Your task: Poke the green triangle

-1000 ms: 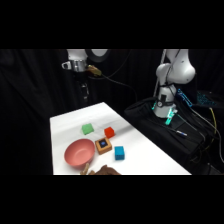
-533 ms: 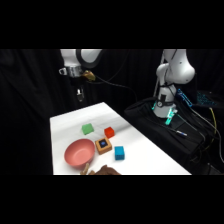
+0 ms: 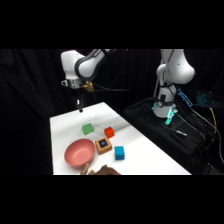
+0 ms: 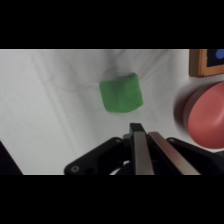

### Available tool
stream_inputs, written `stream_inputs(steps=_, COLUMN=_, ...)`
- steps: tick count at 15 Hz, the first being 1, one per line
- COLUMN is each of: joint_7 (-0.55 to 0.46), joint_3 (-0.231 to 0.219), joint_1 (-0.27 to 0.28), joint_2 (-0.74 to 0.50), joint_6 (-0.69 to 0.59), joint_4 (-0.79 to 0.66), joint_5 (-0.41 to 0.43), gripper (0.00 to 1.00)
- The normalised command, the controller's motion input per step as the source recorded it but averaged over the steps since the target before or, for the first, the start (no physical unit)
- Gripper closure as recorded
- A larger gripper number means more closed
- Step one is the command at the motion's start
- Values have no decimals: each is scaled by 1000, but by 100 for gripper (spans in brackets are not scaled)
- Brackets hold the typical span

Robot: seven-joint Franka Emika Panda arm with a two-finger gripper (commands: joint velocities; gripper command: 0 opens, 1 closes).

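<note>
Approach step: the gripper (image 4: 140,131) (jaws pressed together, holding nothing) hangs above the green triangle (image 4: 121,93), just ahead of its tips; next, descend onto it.

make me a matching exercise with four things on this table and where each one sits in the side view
Things:
1. green triangle
2. pink bowl
3. teal-blue cube
4. end effector

Places:
A. nearest the picture's bottom of the small blocks, right of the wooden block
B. above the table's far end, off the surface
C. near the table's left edge, left of the wooden block
D. alone on bare table, left of the red cube

Pairs: 1-D, 2-C, 3-A, 4-B
</note>
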Motion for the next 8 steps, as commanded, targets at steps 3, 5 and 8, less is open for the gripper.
stream_inputs(steps=3, joint_7=24, joint_3=106, joint_1=-130, joint_2=264, joint_6=200, joint_4=173, joint_5=180, gripper=99)
stream_inputs(steps=5, joint_7=22, joint_3=111, joint_1=-137, joint_2=287, joint_6=159, joint_4=189, joint_5=162, gripper=99)
stream_inputs(steps=8, joint_7=25, joint_3=118, joint_1=-124, joint_2=292, joint_6=139, joint_4=186, joint_5=145, gripper=99)
